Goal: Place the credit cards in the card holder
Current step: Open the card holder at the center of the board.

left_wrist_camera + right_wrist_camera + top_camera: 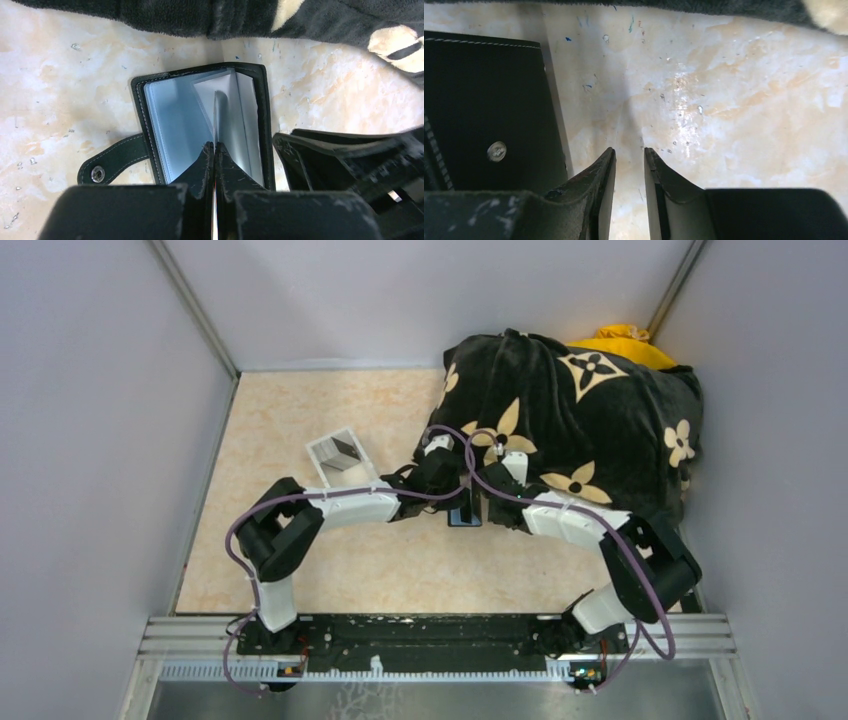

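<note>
Left wrist: L hand [215,146] pinches card | R hand [629,150] spread above table [734,100]

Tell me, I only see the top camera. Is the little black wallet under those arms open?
Observer: Yes. The left wrist view shows the card holder lying open on the table, with its pale lining facing up.
Operator: Is the left tool holding a card?
Observer: The left tool is shut on a thin sheet that stands edge-on over the lining. It is a card, not a sleeve.
</note>
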Controlling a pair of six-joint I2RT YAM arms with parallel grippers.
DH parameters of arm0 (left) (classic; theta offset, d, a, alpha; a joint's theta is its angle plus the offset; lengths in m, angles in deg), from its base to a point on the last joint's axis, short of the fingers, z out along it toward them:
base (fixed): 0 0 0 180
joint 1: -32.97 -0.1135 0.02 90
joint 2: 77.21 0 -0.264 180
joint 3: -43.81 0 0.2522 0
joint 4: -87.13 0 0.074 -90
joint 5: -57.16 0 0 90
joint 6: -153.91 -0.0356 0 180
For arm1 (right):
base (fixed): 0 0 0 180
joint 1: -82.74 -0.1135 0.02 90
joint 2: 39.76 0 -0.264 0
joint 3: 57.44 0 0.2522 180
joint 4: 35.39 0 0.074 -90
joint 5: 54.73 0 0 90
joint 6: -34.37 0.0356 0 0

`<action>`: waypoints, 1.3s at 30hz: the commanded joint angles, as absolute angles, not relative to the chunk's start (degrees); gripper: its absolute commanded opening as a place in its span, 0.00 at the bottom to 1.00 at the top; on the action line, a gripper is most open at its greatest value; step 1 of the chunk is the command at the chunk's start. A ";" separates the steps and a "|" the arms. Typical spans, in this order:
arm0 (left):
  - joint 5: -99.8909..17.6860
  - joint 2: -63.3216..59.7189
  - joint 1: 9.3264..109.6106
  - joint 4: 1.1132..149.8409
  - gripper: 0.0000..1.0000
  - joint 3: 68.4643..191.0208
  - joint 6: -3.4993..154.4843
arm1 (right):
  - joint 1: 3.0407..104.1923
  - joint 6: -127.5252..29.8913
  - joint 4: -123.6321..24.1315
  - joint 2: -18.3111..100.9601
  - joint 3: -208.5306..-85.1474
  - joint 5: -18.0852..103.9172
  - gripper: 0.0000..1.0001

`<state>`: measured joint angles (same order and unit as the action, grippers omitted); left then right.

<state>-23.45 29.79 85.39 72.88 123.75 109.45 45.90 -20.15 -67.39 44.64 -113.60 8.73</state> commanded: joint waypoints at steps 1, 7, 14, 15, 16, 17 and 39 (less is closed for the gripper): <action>-23.08 31.70 86.25 71.48 0.00 125.71 108.45 | 46.13 -22.61 -70.36 38.83 -117.10 7.38 0.32; -22.83 32.03 86.23 71.46 0.00 125.77 108.42 | 43.56 -25.03 -71.78 36.05 -119.50 9.28 0.57; -23.28 32.39 86.29 71.32 0.00 126.14 108.58 | 38.09 -25.42 -73.64 33.34 -118.80 7.00 0.60; -23.30 32.29 86.25 71.24 0.00 126.12 108.49 | 37.32 -25.34 -73.49 32.69 -118.20 6.77 0.60; -23.22 32.30 86.28 71.14 0.00 126.13 108.60 | 36.70 -25.19 -73.44 32.10 -117.62 6.51 0.60; -23.19 32.25 86.28 71.11 0.00 126.07 108.61 | 36.19 -25.02 -73.49 31.65 -116.93 6.31 0.60; -23.88 32.47 86.26 71.48 0.00 125.82 109.27 | 31.76 -23.73 -69.33 36.44 -114.88 1.32 0.61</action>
<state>-23.28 31.02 85.72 72.49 125.06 109.54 32.51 -23.47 -73.08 34.42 -113.99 2.28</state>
